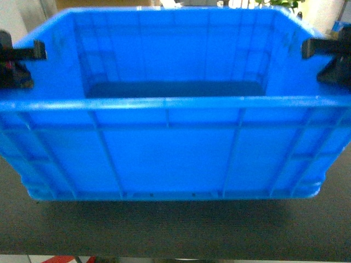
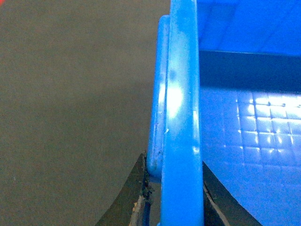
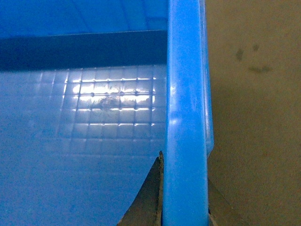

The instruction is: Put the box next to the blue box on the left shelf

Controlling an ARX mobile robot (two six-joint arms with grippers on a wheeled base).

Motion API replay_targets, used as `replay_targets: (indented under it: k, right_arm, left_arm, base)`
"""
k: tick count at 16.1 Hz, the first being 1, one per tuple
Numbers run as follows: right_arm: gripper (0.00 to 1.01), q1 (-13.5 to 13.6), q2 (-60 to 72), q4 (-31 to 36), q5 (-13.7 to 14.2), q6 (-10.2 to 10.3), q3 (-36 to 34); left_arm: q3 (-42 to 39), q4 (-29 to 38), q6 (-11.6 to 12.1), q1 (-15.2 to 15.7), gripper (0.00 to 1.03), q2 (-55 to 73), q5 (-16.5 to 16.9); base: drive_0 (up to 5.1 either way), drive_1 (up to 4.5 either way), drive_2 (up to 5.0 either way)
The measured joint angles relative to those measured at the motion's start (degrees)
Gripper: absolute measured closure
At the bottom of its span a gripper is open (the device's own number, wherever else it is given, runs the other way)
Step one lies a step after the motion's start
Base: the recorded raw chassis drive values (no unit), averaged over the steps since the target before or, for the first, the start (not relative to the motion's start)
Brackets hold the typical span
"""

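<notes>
The box (image 1: 170, 148), a large bright-blue open-top crate with ribbed walls, fills the head view over a dark grey surface. My left gripper (image 1: 38, 52) is shut on the rim of its left wall. My right gripper (image 1: 307, 48) is shut on the rim of its right wall. In the left wrist view the blue rim (image 2: 181, 94) runs up between the dark fingers of the left gripper (image 2: 174, 162). In the right wrist view the rim (image 3: 186, 94) is pinched by the right gripper (image 3: 185, 172), with the gridded crate floor beside it. The left shelf and the other blue box are out of view.
A dark grey surface (image 1: 175, 230) lies under and in front of the crate, and shows beside the walls in both wrist views (image 2: 70, 117) (image 3: 254, 117). A red piece (image 1: 71, 259) shows at the bottom edge, green leaves (image 1: 279, 4) at the top right.
</notes>
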Motion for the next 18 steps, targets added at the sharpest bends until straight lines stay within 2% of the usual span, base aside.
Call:
replay_targets:
  k: [3,8,15,18]
  right_arm:
    - [0.93,0.7,-6.1,2.1,1.4,-0.6,0.0]
    - [0.93,0.8,-9.9,3.9,1.7,-1.3,-2.4]
    - [0.93,0.8,-9.8,3.6,1.5,-1.3,-3.2]
    - [0.93,1.1,-9.8,3.5,1.6,-1.3,-3.2]
  left_arm:
    - [0.0,3.7,0.3,-1.1,0.86,-6.1,-1.8]
    - [-4.0,6.8,0.8,-1.8,0.87,-11.7,-3.1]
    - [-4.8,6.1,1.1,-1.9,0.87,-11.6,-3.4]
    - [-4.8,6.3,1.2,-1.9,0.87,-11.6,-3.6]
  base:
    - [0.0,0.00,0.0]
    - [0.0,0.00,0.0]
    - [0.0,0.00,0.0]
    - [-1.9,-1.91,-1.9]
